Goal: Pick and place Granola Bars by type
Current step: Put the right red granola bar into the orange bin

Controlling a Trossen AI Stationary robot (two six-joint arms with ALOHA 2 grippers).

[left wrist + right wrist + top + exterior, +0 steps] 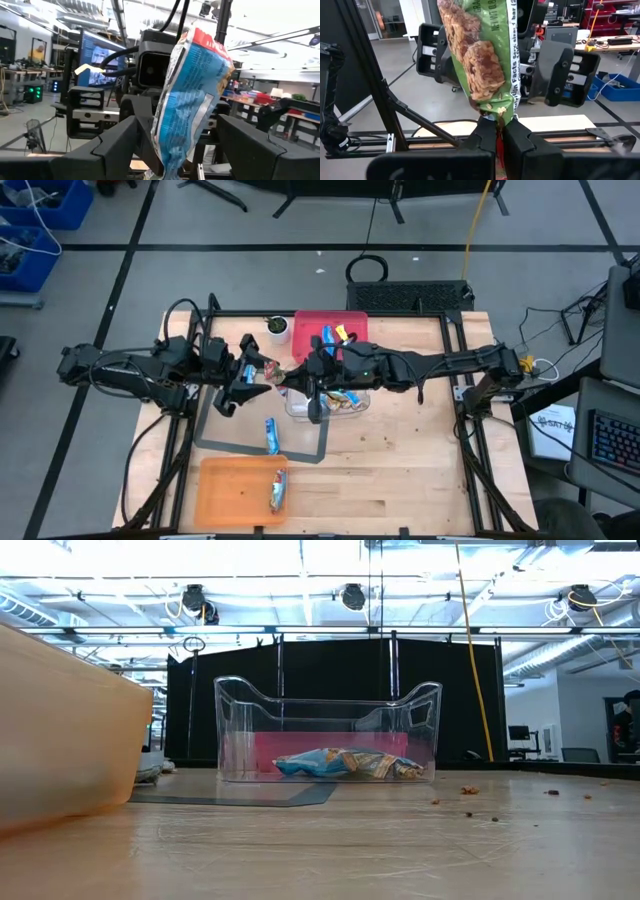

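A granola bar (485, 55) is held up over the middle of the table, green with pictured granola in the right wrist view and blue and white (192, 100) in the left wrist view. My right gripper (500, 135) is shut on its lower end. My left gripper (182, 150) faces it from the table's left and is open. Its fingers (117, 145) stand on either side of the bar, and no touch shows. From above, both grippers meet at the bar (272, 370). My right gripper pinches the bar's lower end (496, 114) between its two shut fingers. The fingers come level from the table's right. The bar rises above them, roughly upright and lifted clear of the table.
A clear bin (355, 408) with bars (345, 765) stands under my right arm. At the back is a red tray (305, 330) with bars, and a white cup (277, 328). An orange tray (225, 490) near the front holds one bar (277, 490). A blue bar (271, 435) lies on the grey mat.
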